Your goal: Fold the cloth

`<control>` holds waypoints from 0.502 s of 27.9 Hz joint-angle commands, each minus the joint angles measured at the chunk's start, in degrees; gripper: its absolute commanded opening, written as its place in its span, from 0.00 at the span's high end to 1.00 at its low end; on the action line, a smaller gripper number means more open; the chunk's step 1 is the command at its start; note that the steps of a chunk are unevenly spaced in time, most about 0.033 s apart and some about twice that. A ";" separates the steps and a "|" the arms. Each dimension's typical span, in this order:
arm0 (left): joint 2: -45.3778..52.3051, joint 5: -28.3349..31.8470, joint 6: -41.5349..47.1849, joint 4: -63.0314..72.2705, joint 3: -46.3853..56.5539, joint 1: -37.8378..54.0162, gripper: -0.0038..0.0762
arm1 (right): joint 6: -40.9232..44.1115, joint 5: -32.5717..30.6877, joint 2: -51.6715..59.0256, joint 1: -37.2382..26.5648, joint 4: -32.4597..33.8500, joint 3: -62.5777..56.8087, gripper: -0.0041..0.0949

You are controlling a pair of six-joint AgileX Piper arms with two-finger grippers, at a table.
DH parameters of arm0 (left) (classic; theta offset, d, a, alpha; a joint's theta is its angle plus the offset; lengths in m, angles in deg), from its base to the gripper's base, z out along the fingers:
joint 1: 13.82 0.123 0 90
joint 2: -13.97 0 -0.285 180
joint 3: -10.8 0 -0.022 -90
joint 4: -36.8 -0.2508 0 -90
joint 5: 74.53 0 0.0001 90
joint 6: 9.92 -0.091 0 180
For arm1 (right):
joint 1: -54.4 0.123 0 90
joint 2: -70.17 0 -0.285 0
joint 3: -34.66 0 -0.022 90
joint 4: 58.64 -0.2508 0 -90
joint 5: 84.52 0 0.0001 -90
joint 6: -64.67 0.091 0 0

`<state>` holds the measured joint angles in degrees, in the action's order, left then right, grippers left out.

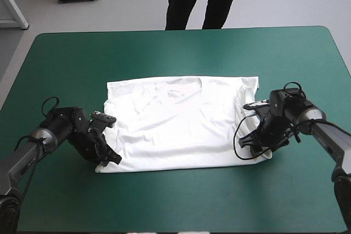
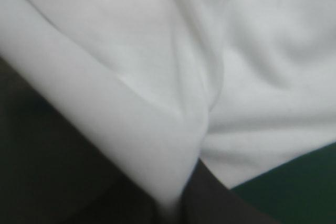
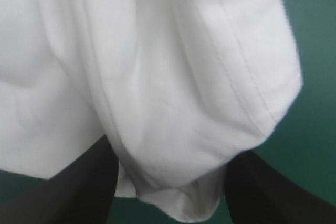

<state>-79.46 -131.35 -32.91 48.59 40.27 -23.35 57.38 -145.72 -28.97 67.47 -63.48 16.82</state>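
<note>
Lower left of the frame, here's the left arm (image 1: 30,149): a grey tube leading into chunky, matte black wrist housings. At the right edge, the right arm (image 1: 329,135) matches it, with a pale grey link, a rounded black joint and a black wrist. The left gripper (image 1: 112,158) and the right gripper (image 1: 255,147) are both black. Up close, the fingers (image 2: 63,182) are broad, smooth, matte black fins, and the right wrist's pair (image 3: 68,192) curve along their inner edges.
</note>
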 commanded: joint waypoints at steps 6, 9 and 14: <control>-1.41 1.15 0.13 5.36 1.52 -0.67 0.92 | -2.49 -0.63 0.16 -0.13 -3.27 1.24 0.91; 0.81 -1.68 0.13 5.76 1.52 -0.67 0.92 | -2.79 -3.23 1.24 -0.13 -2.93 1.24 0.98; 8.07 -6.03 1.18 5.66 -1.37 -0.67 0.92 | -2.67 -4.80 6.78 -0.13 -1.85 1.34 0.98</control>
<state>-76.03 -133.05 -32.71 51.27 40.95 -23.49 55.31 -148.02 -27.76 67.47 -66.18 16.93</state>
